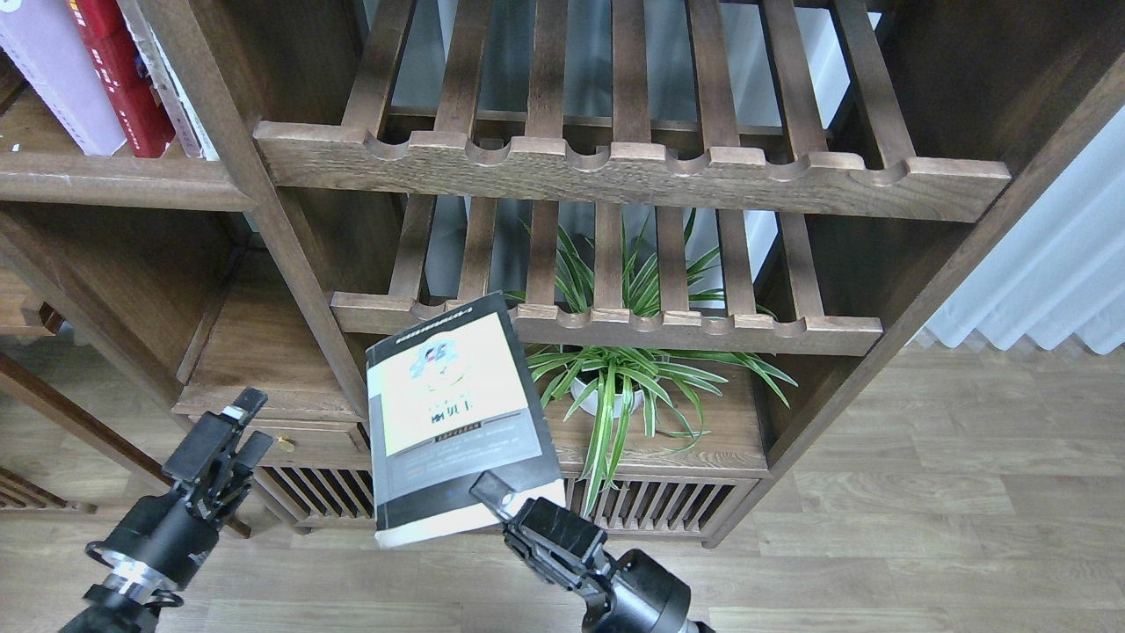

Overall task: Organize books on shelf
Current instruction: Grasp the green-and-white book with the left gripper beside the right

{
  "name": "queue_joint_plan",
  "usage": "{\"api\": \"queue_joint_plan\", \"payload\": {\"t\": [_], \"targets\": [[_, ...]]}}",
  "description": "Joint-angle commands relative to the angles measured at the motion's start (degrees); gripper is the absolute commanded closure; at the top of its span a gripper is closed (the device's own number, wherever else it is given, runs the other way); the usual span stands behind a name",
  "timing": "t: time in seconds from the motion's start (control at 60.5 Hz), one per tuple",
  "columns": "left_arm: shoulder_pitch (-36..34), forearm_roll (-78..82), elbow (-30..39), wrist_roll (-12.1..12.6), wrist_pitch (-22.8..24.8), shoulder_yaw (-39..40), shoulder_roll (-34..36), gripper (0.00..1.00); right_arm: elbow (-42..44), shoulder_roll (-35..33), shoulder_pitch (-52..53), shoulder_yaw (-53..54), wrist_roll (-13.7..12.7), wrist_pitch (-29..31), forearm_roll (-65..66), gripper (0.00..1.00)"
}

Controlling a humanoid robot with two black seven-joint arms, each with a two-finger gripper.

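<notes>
My right gripper (pixel 497 497) is shut on the lower edge of the thick black-grey book (pixel 453 413) with the yellow-green panel, and holds it cover-up and tilted in front of the lower cabinet. My left gripper (pixel 235 424) is at the lower left, a little left of the book, fingers slightly apart and empty. A lavender-white book (pixel 53 75) and a red book (pixel 123 79) stand on the dark-brown shelf (pixel 114 180) at the top left.
Two slatted racks with scalloped rails (pixel 633 167) fill the middle bay. A potted spider plant (pixel 615 378) stands beneath them, right of the held book. A small drawer (pixel 290 435) and slatted cabinet doors (pixel 650 514) are below. Wooden floor lies in front.
</notes>
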State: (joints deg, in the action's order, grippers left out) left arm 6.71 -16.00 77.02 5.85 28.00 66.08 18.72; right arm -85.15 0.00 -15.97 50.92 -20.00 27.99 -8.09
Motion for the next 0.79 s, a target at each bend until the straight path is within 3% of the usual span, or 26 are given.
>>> {"api": "queue_joint_plan", "payload": {"t": [0.0, 0.099, 0.264, 0.777], "targets": [[-0.2, 0.0, 0.6, -0.8, 0.0, -1.1, 0.0, 0.0, 1.6, 0.0, 0.5, 0.1, -0.8, 0.0, -0.3, 0.87], [-0.2, 0.0, 1.2, -1.5, 0.0, -2.4, 0.0, 0.0, 2.4, 0.0, 0.9, 0.1, -0.9, 0.0, -0.3, 0.87], [-0.2, 0.0, 4.0, -5.0, 0.0, -6.0, -0.3, 0.0, 2.7, 0.0, 0.9, -0.1, -1.0, 0.0, -0.2, 0.87], [-0.8, 0.0, 4.5, -5.8, 0.0, -12.6, -3.7, 0.01, 2.7, 0.0, 0.8, -0.2, -1.6, 0.0, 0.0, 0.87]]}}
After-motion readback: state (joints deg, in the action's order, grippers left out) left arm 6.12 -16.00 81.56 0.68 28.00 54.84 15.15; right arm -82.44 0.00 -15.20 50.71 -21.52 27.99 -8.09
